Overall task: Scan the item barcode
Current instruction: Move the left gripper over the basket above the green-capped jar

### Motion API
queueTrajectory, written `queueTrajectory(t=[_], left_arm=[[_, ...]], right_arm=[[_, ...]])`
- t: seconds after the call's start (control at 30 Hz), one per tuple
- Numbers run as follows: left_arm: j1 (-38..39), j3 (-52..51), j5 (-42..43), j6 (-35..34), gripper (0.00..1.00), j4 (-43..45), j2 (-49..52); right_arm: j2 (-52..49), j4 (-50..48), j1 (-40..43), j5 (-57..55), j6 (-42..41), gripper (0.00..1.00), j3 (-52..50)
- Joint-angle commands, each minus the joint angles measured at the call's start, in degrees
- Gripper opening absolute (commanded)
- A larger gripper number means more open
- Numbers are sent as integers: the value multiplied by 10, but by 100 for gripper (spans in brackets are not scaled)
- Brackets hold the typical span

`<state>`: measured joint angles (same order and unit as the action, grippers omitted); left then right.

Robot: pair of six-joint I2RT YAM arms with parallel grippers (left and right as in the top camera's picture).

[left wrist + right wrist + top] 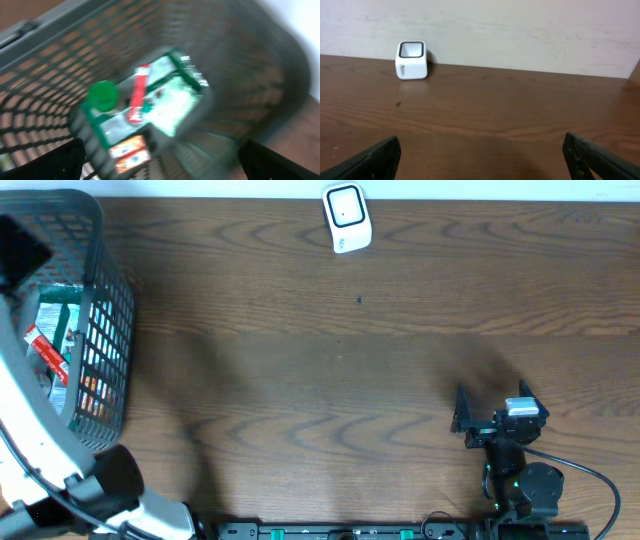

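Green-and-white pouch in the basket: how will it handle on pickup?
Probably floppy: the pouch looks like thin glossy film. Likely light and slippery too. The red stick lying across it may slide off when lifted.

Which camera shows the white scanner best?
The right wrist view: the white scanner stands unobstructed, its side and dark-rimmed top both visible. Overhead shows it only from above, and small. The left wrist view looks into the basket and misses it.

White scanner (347,218) faces up at twelve o'clock
Green-white packets (175,105), a red tube (138,95) heaped in mesh basket (110,310) at nine o'clock.
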<state>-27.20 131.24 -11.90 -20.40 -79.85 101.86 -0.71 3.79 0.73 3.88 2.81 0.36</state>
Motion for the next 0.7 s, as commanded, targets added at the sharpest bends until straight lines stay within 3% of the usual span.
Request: queueTrajectory(t=[0.0, 0.3, 0.67], left_arm=[[-50, 9, -2, -13, 99, -9, 40], [-152, 9, 55, 5, 98, -34, 142], [-188, 3, 104, 54, 98, -46, 226]], right_arm=[[3, 3, 5, -2, 7, 99, 0], [3, 3, 5, -2, 7, 99, 0], [3, 3, 5, -2, 7, 99, 0]])
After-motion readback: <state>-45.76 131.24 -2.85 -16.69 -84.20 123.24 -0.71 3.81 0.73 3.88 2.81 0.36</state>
